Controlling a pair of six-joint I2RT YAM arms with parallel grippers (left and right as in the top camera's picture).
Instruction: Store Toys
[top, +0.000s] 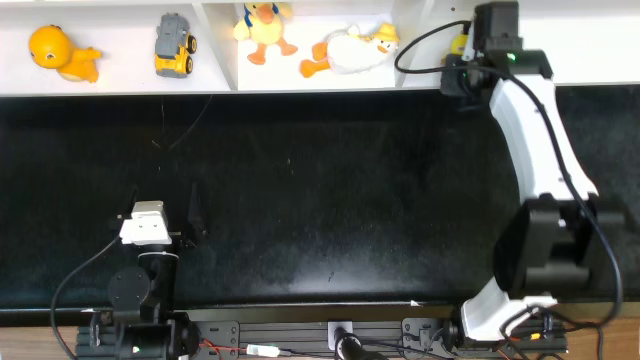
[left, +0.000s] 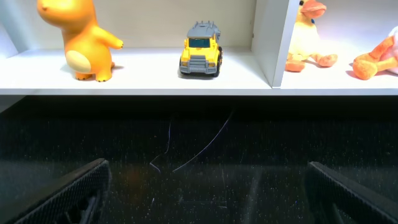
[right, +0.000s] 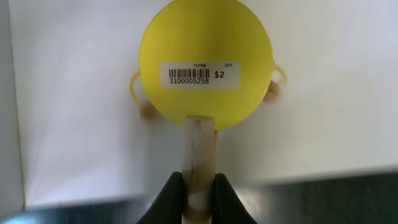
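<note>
- The yellow round toy (right: 205, 62) faced the right hand (right: 199, 198) with its flat underside, so its upper side was hidden; a white label (right: 200, 74) crossed that underside.
- Small rounded bits (right: 147, 112) stuck out at either side of the toy, too blurred to identify.
- From above, the right arm's wrist covered nearly all of that toy, leaving only a yellow sliver showing.
- The right hand was clenched on a wooden stick (right: 200, 155) that ran from the toy's lower rim back between the fingers, with the toy just beyond the fingertips over the white shelf (top: 120, 88) floor.
- The left hand (left: 205, 196) was released, its fingers (left: 68, 193) spread wide and well above the dark surface (top: 330, 190), well short of the shelf.
- Straight ahead of the left hand stood a yellow truck (left: 200, 48), nose toward the hand, with an orange figure (left: 84, 37) beside it; the figure's head was cut off by the frame.
- A white divider (left: 267, 37) stood between the truck and a plush duck (left: 308, 34), whose head was also cropped.
- Next to the duck lay a white plush (top: 350, 50), on its side.
- Nothing stood between the left hand and the shelf front.
- Count: five toys, four loose on the shelf and one gripped; two hard toys in one compartment, two plush ones in the next; two hands.
</note>
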